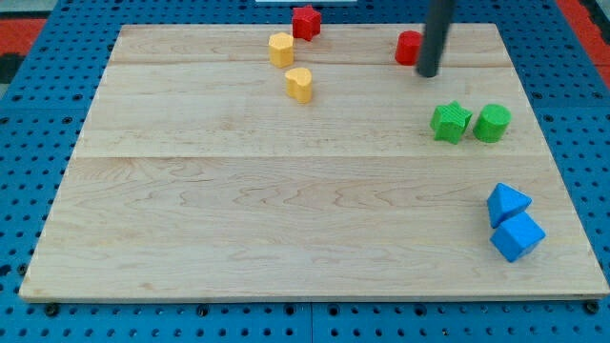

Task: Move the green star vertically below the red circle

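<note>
The green star [450, 122] lies at the view's right, close beside a green round block [493, 123] on its right. The red circle [408, 48] sits near the view's top, partly hidden behind my rod. My tip [428, 72] is just right of and slightly below the red circle, above and a little left of the green star, apart from the star.
A red star [306, 21] sits at the top edge. A yellow hexagon-like block [280, 49] and a yellow heart [299, 84] lie left of centre top. Two blue blocks [508, 204] [518, 236] sit at the lower right. The wooden board [238, 210] is bordered by blue pegboard.
</note>
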Tool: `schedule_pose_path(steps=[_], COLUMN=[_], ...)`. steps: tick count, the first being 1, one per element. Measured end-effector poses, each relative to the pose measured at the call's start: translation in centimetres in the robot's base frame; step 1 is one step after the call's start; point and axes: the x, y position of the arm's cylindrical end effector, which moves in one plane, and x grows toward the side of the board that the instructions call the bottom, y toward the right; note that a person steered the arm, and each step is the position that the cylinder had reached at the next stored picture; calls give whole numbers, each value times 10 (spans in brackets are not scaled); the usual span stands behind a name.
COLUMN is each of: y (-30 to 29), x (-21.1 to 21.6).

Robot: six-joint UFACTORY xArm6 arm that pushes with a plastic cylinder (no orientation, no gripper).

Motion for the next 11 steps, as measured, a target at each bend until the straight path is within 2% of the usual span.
schedule_pose_path(steps=[1, 2, 3, 4, 5, 7, 8, 10, 11], y=[-16, -82, -120, -57, -57, -93, -146, -204, -185], x=[-43, -49, -46, -70, -88, -88, -81, -23, -19])
